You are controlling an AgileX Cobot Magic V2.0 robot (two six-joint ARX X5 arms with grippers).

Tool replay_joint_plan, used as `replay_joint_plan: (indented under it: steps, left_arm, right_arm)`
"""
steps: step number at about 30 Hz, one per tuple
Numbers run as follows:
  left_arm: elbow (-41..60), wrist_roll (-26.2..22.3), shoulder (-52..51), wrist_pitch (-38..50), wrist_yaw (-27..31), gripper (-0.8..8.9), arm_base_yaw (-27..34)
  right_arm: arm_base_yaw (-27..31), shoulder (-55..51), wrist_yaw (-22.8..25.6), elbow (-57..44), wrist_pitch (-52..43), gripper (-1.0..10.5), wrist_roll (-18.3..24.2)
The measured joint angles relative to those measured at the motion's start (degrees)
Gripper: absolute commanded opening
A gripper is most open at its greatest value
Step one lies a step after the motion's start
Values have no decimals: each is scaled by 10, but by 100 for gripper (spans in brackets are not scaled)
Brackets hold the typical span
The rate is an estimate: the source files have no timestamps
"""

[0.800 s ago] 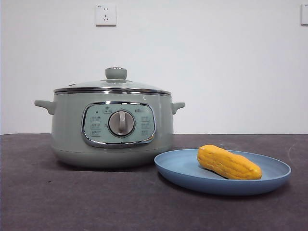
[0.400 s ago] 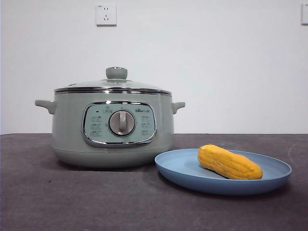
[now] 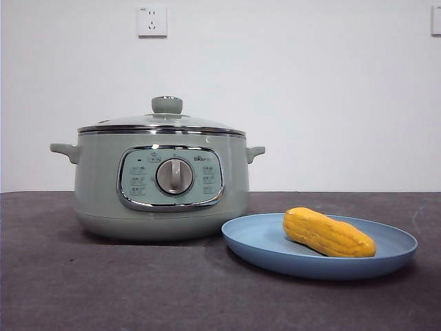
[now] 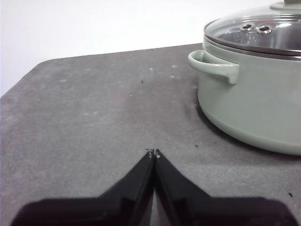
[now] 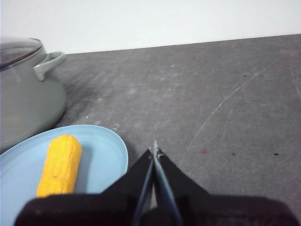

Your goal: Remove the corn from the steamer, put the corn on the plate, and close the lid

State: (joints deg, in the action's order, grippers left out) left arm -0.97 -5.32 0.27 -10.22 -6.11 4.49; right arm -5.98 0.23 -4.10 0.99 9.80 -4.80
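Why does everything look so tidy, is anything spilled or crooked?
Nothing stands out. The corn lies whole on the plate, the lid sits level on the steamer, and nothing is spilled. The left hand and the right hand are shut and hold nothing.

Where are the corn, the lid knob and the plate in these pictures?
corn (image 3: 329, 233), front view, middle of the cob.
lid knob (image 3: 167, 105), front view, side of the green knob.
plate (image 3: 258, 238), front view, bare blue surface beside the corn.
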Motion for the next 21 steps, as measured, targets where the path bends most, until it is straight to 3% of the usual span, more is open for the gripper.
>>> replay_joint_plan:
  steps: [21]
  left_arm:
    - [0,0,0,0,0,-3,0]
  right_arm:
    - [0,0,0,0,0,1,-6]
